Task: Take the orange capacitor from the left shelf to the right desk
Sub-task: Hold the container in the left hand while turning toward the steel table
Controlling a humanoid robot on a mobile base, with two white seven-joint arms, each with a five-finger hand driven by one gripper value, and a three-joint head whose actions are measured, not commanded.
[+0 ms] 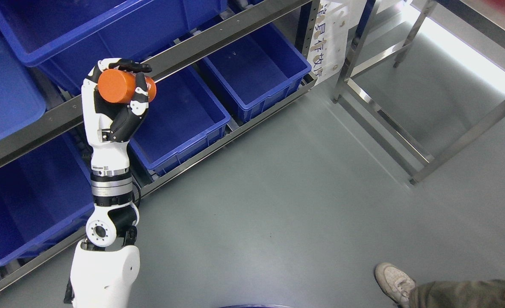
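Forearm of the left arm enters at the bottom edge, white shell and silver wrist collar, reaching up and away toward the shelf. Right arm not visible. At the lower right corner, a person's shoe (394, 282) and trouser leg (462, 293) on the grey floor (278, 205), well apart from the arm.

Left hand (122, 92) held up in front of the shelf rail (184, 51), fingers curled tight around the orange capacitor (122, 87). Black fingertips (132, 66) lap over its top; the thumb side presses from below. Capacitor is a short cylinder, long axis lying roughly sideways across the palm, flat end face showing toward the lower left. It hangs clear of the bins, not resting in any of them, roughly over the near edge of the middle blue bin (179, 124).

Beyond: more blue bins on the shelf, one further right (256, 72), larger ones above and to the left.

Far right: steel legs and crossbars of the table (410, 141), its top running off the upper right corner. Table lies well to the right of the hand, across open floor. Judgement: pick is done; the carry is what remains, a long sweep rightward, likely needing the base to turn, since the left hand is the far one from the table.
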